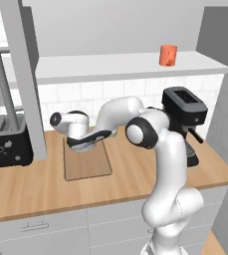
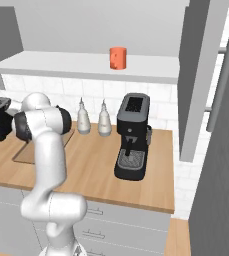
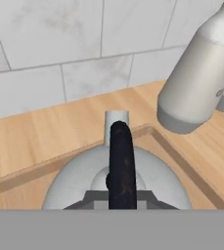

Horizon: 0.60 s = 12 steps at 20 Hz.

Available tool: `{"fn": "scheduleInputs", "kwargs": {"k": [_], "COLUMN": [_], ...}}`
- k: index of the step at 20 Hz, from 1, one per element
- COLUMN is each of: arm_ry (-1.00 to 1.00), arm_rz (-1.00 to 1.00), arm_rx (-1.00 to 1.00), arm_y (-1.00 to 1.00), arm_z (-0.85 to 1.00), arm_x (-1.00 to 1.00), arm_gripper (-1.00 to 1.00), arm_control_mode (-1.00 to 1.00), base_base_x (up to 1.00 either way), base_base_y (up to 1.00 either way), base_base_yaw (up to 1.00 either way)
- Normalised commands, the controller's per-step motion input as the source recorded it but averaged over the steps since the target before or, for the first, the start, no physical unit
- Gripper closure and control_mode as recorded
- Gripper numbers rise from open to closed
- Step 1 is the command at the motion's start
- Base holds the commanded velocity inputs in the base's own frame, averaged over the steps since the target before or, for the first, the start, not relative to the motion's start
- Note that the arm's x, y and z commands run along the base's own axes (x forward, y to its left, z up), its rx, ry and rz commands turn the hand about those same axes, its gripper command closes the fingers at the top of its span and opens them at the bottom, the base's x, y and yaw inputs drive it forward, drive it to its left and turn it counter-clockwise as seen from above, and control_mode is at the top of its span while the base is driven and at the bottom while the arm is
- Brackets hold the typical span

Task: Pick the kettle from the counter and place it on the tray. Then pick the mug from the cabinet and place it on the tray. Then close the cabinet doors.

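Note:
In the hand view the silver-grey kettle [image 3: 74,180] sits right under the hand. Its black arched handle [image 3: 121,156] runs up between the jaws of my gripper [image 3: 121,201], which is shut on it. The kettle is inside the far corner of the wooden tray [image 3: 182,163]; I cannot tell whether it rests on the board or hangs just above it. In the left base view my gripper [image 1: 80,144] is low over the far end of the tray [image 1: 88,167], and the arm hides the kettle. The orange-red mug [image 1: 168,55] [image 2: 118,58] stands on the shelf of the cabinet [image 1: 110,67].
Two pale bottles [image 2: 83,120] [image 2: 104,120] stand by the tiled wall, one close beside the kettle [image 3: 201,73]. A black coffee machine [image 1: 185,119] is on the counter [image 1: 46,191] to the right, a dark toaster [image 1: 3,142] to the left. The cabinet doors [image 1: 23,74] [image 2: 196,75] stand open.

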Motion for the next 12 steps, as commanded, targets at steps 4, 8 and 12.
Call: {"fn": "scheduleInputs", "kwargs": {"k": [4,8,12], "arm_ry": [-0.02,0.0,0.0], "arm_rz": [0.0,0.0,0.0], "arm_rx": [0.03,0.0,0.0], "arm_y": [-0.12,-0.03,0.0], "arm_z": [-0.32,-0.29,-0.14], "arm_x": [-0.14,-0.18,-0.16], "arm_gripper": [-1.0,-1.0,-1.0], "arm_control_mode": [-1.0,-1.0,-1.0], "base_base_x": [0.0,0.0,0.0], "base_base_y": [0.0,0.0,0.0], "base_base_yaw": [0.0,0.0,0.0]}}
